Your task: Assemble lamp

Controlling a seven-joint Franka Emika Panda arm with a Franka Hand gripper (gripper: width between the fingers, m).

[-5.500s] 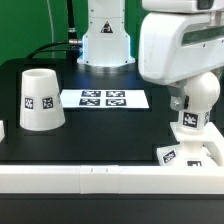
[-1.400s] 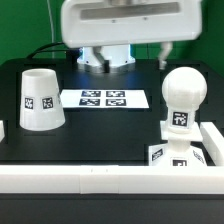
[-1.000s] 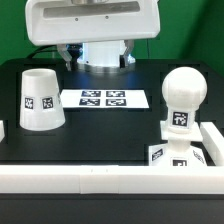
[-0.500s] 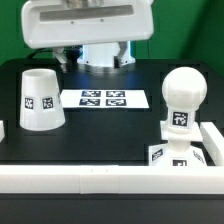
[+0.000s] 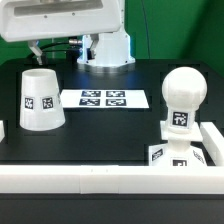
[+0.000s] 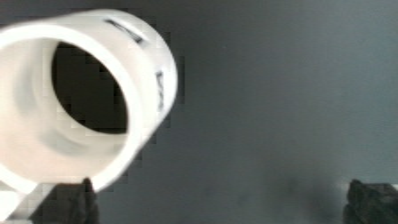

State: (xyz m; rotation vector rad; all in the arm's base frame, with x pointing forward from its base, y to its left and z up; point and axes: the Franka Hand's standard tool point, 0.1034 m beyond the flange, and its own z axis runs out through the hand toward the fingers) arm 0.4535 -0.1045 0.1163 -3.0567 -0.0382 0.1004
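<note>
The white tapered shade (image 5: 40,98) stands mouth-down on the black table at the exterior view's left, two tags facing the camera. The round-headed bulb (image 5: 183,98) stands upright on the flat square base (image 5: 160,154) at the exterior view's right, near the front rail. My gripper's hand (image 5: 62,18) hangs high above the table, over the shade and a little behind it. In the wrist view the shade's (image 6: 86,105) open end shows large and blurred beside my open gripper (image 6: 217,205). The dark fingertips (image 6: 64,204) stand wide apart with nothing between them.
The marker board (image 5: 104,98) lies flat on the table between the shade and the bulb. A white rail (image 5: 90,178) runs along the front edge and a raised white wall (image 5: 213,140) stands beside the base. The arm's pedestal (image 5: 106,48) stands at the back.
My hand has moved to the exterior view's left, from the bulb to above the shade. Earlier it was at the bulb and let it go. Bulb and base have moved a little to the left; the shade has not moved.
</note>
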